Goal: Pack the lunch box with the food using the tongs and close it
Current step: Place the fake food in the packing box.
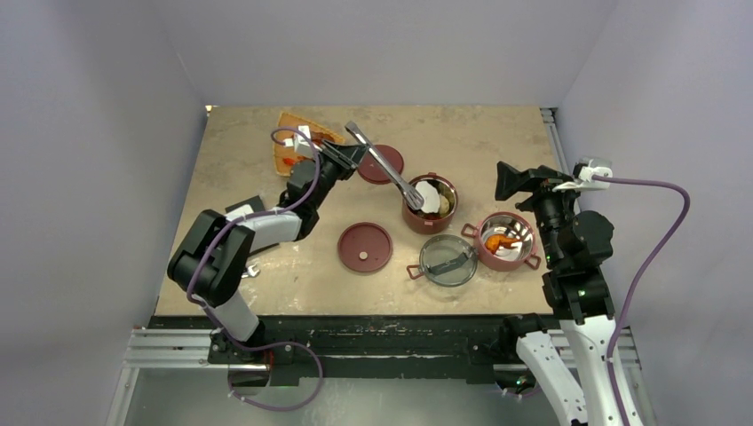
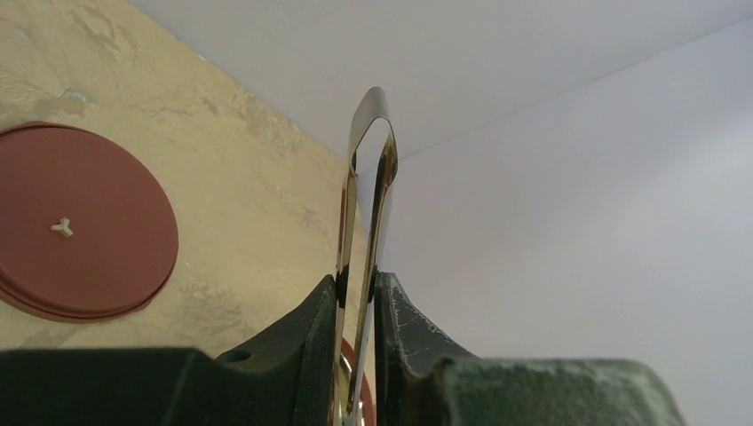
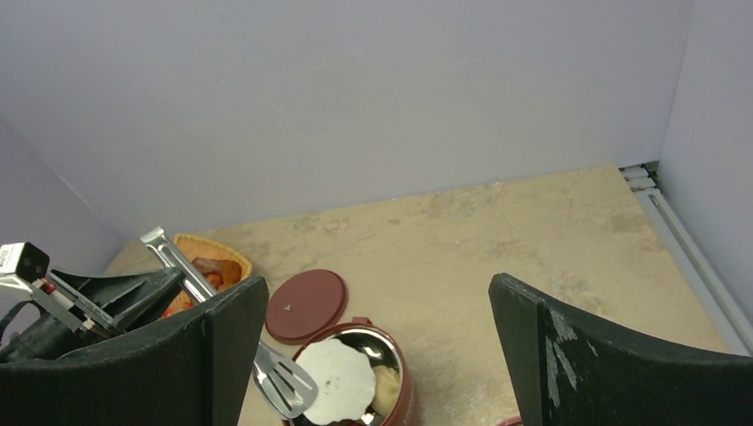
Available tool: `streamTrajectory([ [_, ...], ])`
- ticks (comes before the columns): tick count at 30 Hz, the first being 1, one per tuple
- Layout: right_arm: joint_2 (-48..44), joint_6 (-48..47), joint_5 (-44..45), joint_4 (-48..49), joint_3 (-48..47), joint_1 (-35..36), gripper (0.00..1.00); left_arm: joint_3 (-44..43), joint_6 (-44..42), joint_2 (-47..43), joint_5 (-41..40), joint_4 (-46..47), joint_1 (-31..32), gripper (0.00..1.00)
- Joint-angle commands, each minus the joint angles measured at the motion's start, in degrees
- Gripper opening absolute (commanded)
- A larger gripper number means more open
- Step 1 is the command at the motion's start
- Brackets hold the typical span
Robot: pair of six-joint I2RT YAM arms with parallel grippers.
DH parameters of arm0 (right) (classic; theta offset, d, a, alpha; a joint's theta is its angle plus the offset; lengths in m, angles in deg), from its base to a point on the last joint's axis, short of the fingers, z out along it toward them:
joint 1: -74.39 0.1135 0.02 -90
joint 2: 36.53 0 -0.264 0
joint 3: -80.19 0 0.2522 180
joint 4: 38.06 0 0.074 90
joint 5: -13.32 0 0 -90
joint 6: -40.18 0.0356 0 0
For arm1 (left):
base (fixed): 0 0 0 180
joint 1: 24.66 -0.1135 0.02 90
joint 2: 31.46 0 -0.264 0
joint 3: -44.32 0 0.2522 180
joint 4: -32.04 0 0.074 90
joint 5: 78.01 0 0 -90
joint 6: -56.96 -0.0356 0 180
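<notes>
The tongs (image 1: 384, 166) are pinched hard near their looped end by the left gripper (image 1: 352, 158), with the two thin arms squeezed nearly together. The slotted tips (image 3: 286, 383) are down at the left rim of the back bowl (image 1: 426, 224) of the lunch box, right by the white slice (image 3: 337, 380) lying inside. Whether anything's caught between the tips can't be told, tbh.

The front bowl (image 1: 511, 264), with orange food (image 1: 500, 240) in it, is sat just to the right, and the clear lid (image 1: 447, 260) lies beside it. One red lid (image 3: 306, 306) is under the tongs and another red lid (image 1: 365, 246) is nearer the arms. A few pieces (image 3: 209, 271) can be seen on the orange tray (image 1: 286, 146).

The right gripper (image 1: 506, 182) is spread wide with nothing in it.

So packing looks to be underway, lids not on yet. Next, the squeeze would probably need easing over the bowl, then the tips lifted clear of the rim.
</notes>
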Motion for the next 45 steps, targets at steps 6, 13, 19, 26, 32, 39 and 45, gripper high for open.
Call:
streamTrajectory([
  [6,-0.4,-0.4,1.0,0.8,-0.7,-0.1,0.99,0.2,-0.8,0.3,-1.2,5.9,0.7,0.08],
  [13,-0.5,-0.4,0.9,0.9,-0.7,0.0,0.99,-0.1,-0.9,0.7,-0.8,5.7,0.7,0.14],
  [19,-0.4,-0.4,0.9,1.0,-0.7,0.0,0.99,-0.2,-0.9,0.8,-0.5,5.6,0.8,0.18],
  [26,-0.3,-0.4,0.8,1.1,-0.6,0.0,0.99,-0.3,-1.1,0.8,-0.1,5.2,0.8,0.22],
  [32,-0.2,-0.4,0.7,1.2,-0.6,0.0,0.99,-0.4,-1.1,0.8,0.1,5.2,0.8,0.22],
  [39,-0.2,-0.4,0.7,1.1,-0.6,0.0,0.99,-0.3,-1.1,-1.0,0.0,5.3,0.9,0.24],
  [45,-0.4,-0.4,0.7,1.0,-0.6,-0.1,0.99,-0.1,-4.7,-4.9,-2.2,1.9,0.9,0.25],
])
